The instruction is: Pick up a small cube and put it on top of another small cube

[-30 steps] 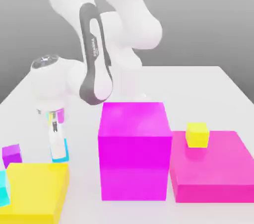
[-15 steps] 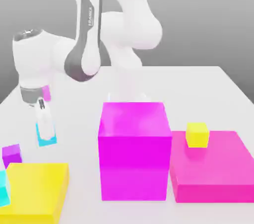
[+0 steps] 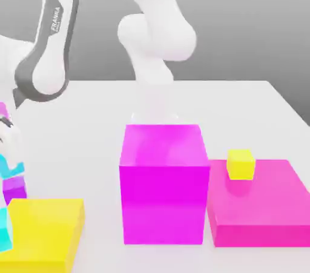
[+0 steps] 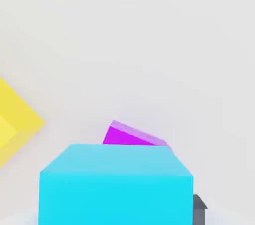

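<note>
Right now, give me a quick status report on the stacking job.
Pincer carrying cyan cube. Purple cube just below it, not yet stacked. Nothing between them.

Robot arm (image 3: 158, 36): smooth white shell with a soft sheen, like moulded plastic; one link has a dark grey glossy band
Small cyan cube (image 4: 115, 185): flat, even colour, smooth, matt faces
Small purple cube (image 4: 133, 136): smooth and plain, top face lighter than the side
Big magenta block (image 3: 163, 184): smooth, faint pale sheen on the top face
Flat magenta slab (image 3: 260, 202): smooth, matt
Tiny yellow cube (image 3: 240, 164): smooth, matt
Yellow slab (image 3: 43, 229): smooth, matt
Table (image 3: 242, 108): pale grey-white, smooth, untextured, matt
</note>
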Motion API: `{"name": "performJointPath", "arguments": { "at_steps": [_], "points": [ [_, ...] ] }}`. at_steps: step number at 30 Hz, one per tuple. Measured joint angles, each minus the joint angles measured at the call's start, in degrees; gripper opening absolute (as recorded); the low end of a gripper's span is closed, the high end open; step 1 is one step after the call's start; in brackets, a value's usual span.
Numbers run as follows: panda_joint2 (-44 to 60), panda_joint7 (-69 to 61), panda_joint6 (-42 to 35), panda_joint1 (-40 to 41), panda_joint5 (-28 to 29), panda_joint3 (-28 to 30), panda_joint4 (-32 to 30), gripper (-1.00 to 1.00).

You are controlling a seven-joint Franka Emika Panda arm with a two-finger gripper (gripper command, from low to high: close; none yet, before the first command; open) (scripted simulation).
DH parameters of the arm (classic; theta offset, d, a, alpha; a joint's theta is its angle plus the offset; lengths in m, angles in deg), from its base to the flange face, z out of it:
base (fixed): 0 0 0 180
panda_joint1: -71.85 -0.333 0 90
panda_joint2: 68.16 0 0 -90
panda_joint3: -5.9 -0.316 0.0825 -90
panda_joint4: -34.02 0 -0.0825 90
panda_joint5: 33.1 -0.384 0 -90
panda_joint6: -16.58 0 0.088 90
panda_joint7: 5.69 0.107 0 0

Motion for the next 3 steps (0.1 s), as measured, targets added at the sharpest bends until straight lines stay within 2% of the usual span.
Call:
{"name": "performJointPath", "arguments": {
  "at_steps": [3],
  "points": [
    [0.00,0.00,0.00,0.00,0.00,0.00,0.00,1.00]
  ]
}}
